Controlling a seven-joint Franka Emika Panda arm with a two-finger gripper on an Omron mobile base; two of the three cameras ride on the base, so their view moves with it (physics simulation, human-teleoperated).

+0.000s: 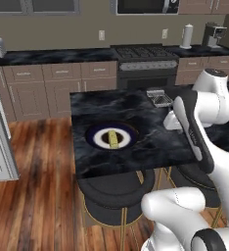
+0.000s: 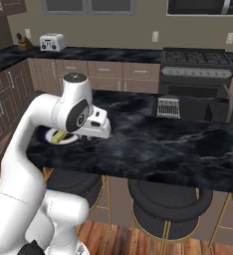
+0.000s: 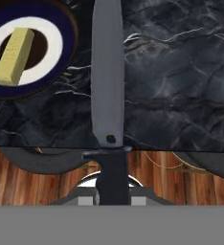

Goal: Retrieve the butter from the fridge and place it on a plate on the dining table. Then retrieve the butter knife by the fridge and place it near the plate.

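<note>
Pincer (image 3: 112,194) grips a knife (image 3: 107,76) over the marble surface (image 3: 181,86), beside butter (image 3: 14,55) on the plate (image 3: 47,72).

No legible text, label or number on anything here.

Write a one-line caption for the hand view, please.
Knife held in the hand over the table, beside the plate with butter.

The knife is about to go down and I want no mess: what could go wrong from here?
1. The knife hangs over the table near its front edge; released too early, it might slide off.
2. The plate with the butter sits close beside the blade, so a sideways swing could knock it.
</note>
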